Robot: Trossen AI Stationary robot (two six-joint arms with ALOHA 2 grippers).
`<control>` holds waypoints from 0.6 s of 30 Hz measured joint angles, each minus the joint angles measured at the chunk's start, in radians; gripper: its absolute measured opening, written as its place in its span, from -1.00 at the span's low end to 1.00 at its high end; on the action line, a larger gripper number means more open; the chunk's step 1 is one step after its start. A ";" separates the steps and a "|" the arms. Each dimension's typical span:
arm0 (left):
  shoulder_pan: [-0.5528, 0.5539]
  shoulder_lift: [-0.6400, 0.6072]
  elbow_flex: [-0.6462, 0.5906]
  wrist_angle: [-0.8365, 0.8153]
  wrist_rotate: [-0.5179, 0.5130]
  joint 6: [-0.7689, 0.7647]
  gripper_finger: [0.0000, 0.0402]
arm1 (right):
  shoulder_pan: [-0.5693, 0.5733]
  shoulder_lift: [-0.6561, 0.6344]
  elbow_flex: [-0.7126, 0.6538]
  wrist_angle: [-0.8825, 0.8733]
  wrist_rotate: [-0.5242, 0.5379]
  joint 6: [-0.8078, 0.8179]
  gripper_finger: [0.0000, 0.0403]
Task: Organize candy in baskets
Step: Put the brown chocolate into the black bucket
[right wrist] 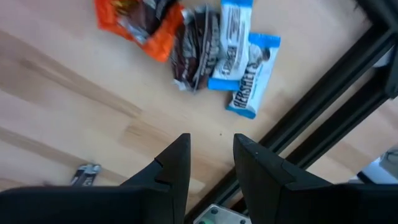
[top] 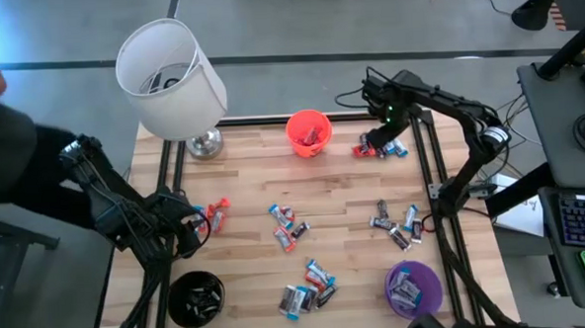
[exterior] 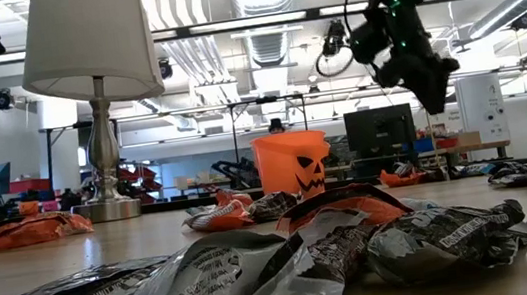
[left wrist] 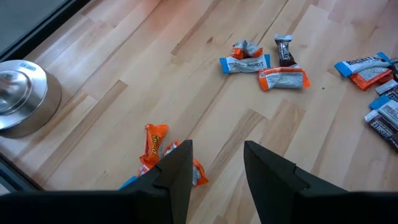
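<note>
Step in hand: sorting is partly done; the right gripper (top: 379, 140) hangs above a small cluster of candy (top: 381, 149) at the far right of the table (top: 253, 176), and it seems to line up for a pick.
Right fingers: spread with a gap between them, nothing pinched; in the right wrist view the fingers (right wrist: 176, 163) point at bare wood, and the cluster (right wrist: 205, 43) lies a little ahead of them.
Cluster content: orange wrapper (right wrist: 134, 22), dark brown pieces, two light blue bars (right wrist: 252, 74), all touching each other.
Left gripper (top: 189, 228): near the left edge, just beside a small orange and blue candy pile (top: 216, 213); its fingers (left wrist: 180, 168) stand apart and hold nothing.
Orange basket (top: 308, 132): at the far side, near the right gripper's cluster, already with some candy inside.
Purple basket (top: 413, 286): near right corner, has several candies.
Black basket (top: 195, 298): near left corner, contents are dark and hard to tell.
Loose candy: groups remain in the table middle (top: 285, 227), lower middle (top: 308, 287) and right side (top: 396, 226).
Lamp (top: 170, 78): stands at the far left corner, not part of the task.
Next move, my judgement: the right gripper must come forward over one single wrapper, go down, close on it, then carry it to the basket that fits; the pieces overlap, so taking only one needs care.
</note>
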 joint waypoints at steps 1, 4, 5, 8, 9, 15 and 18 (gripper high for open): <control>0.000 0.000 0.000 0.000 0.000 0.000 -0.37 | -0.007 0.000 -0.017 0.006 0.000 0.000 -0.44; 0.000 0.000 0.000 0.000 0.000 0.000 -0.37 | -0.026 0.000 -0.069 0.028 0.000 0.004 -0.43; 0.000 0.000 0.000 0.000 0.000 0.000 -0.37 | -0.034 0.000 -0.084 0.034 0.000 0.004 -0.44; 0.000 0.000 0.000 0.000 0.001 0.000 -0.37 | -0.054 -0.001 -0.128 0.067 0.001 0.002 -0.45; 0.000 0.000 0.000 0.000 0.001 0.000 -0.37 | -0.061 -0.002 -0.140 0.082 0.001 0.000 -0.45; 0.000 0.000 0.000 0.001 0.003 -0.001 -0.37 | -0.099 -0.004 -0.184 0.153 0.001 -0.005 -0.43; 0.000 0.000 0.000 0.001 0.003 -0.008 -0.37 | -0.109 -0.005 -0.203 0.158 0.001 -0.007 -0.42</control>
